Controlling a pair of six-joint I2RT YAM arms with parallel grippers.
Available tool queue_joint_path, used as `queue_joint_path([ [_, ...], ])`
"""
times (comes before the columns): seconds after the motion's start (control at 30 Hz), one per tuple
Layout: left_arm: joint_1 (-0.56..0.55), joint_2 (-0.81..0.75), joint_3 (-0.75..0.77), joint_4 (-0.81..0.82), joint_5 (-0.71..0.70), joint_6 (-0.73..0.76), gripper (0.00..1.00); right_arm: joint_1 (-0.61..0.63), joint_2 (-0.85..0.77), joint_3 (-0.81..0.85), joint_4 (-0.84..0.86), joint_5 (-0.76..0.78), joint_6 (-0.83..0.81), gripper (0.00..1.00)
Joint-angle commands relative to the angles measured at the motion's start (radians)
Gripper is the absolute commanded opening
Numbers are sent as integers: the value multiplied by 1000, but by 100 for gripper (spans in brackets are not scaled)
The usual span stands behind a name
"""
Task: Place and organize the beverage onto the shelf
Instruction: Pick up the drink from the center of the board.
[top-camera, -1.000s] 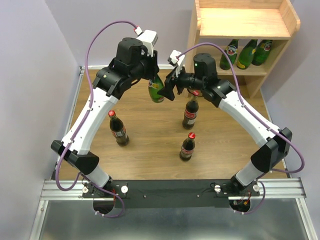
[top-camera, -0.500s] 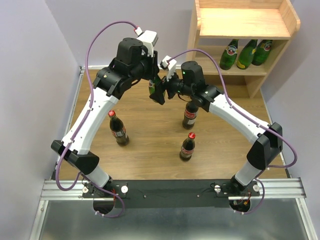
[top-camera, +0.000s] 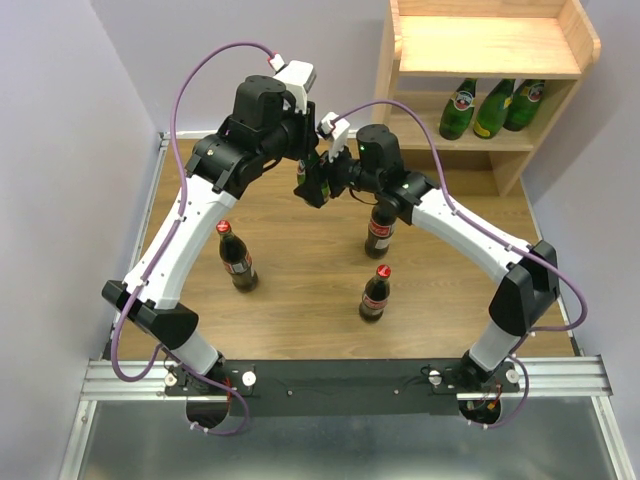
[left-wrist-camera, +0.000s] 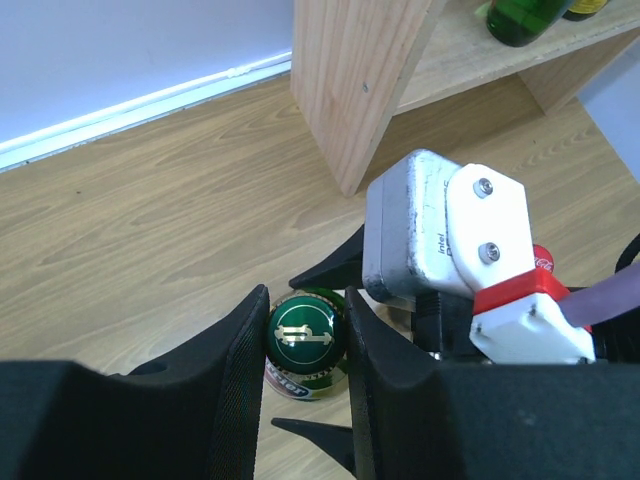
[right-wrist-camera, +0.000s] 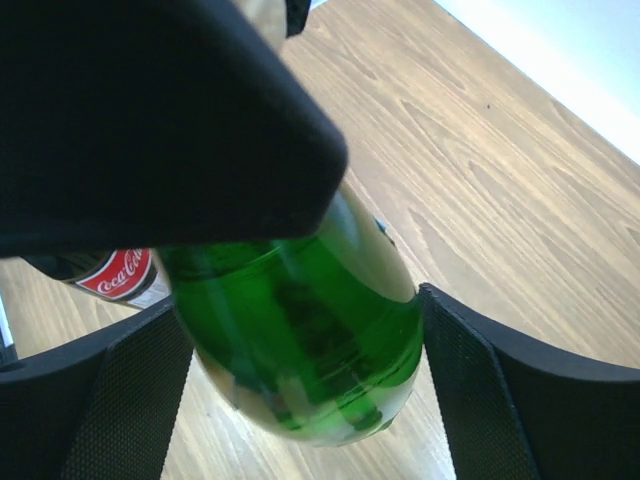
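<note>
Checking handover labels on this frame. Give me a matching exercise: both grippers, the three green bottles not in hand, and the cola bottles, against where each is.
Things:
1. left gripper
2. right gripper
3. three unheld green bottles
4. cola bottles

Places:
A. standing on the table
B. jaws on the gold-capped top of the held green bottle
C. lower tier of the shelf
D. jaws either side of that bottle's green body

Pairs: 1-B; 2-D; 3-C; 4-A

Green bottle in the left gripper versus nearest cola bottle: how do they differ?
The green bottle is green glass with a gold cap; the cola bottle is dark with a red cap. The left gripper clamps the green bottle's neck; the cola bottle stands free on the table. Both are capped.
</note>
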Motion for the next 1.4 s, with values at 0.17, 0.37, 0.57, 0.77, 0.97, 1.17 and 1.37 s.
queue_joint_path([
  [0.17, -7, -73, 48, 121, 20, -22, 0, 12, 6, 6, 22, -18, 8, 32],
  [0.37, -7, -104, -9, 168, 27, -31, 0, 12, -31, 11, 22, -23, 6, 1],
  [0.57, -7, -142, -96, 234, 70, -50, 19, 12, -72, 18, 20, -35, 6, 1],
  [0.77, -7, -164, -162, 272, 90, -63, 33, 12, -85, 24, 22, -48, 6, 1],
  [0.97, -7, -172, -190, 282, 93, -65, 41, 12, -86, 25, 20, -69, 6, 1],
  [1.17, -7, -179, -193, 292, 93, -65, 49, 14, -85, 23, 20, -71, 6, 1],
  [1.37, -6, -184, -196, 292, 92, -62, 53, 12, -86, 28, 20, -71, 6, 0],
])
